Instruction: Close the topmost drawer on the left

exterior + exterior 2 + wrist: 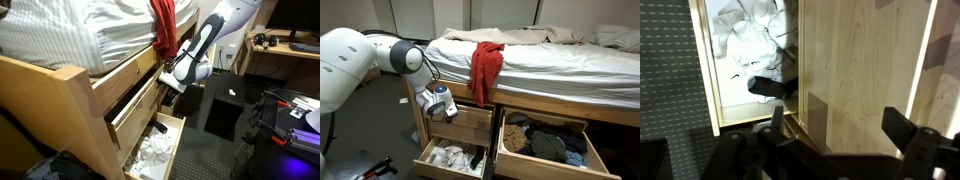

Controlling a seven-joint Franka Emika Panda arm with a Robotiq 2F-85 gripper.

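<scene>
1. Top left drawer [472, 126]: under the bed [565, 72], at its left end, directly above lower drawer [178, 145]. Partly pulled out, so not closed yet.
2. Gripper [441, 106] is at the drawer front. Fingers [902, 130] spread wide, holding nothing.
3. Left to do: prob. the whole push in.
4. Count: 3 drawers open (2 stacked left, 1 right drawer [540, 170]), 1 red cloth [485, 65], 1 arm.

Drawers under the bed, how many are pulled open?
3: the top left drawer, partly open at the claw; the lower left drawer holding white cloth; the right drawer holding dark clothes. Others may be hidden.
</scene>
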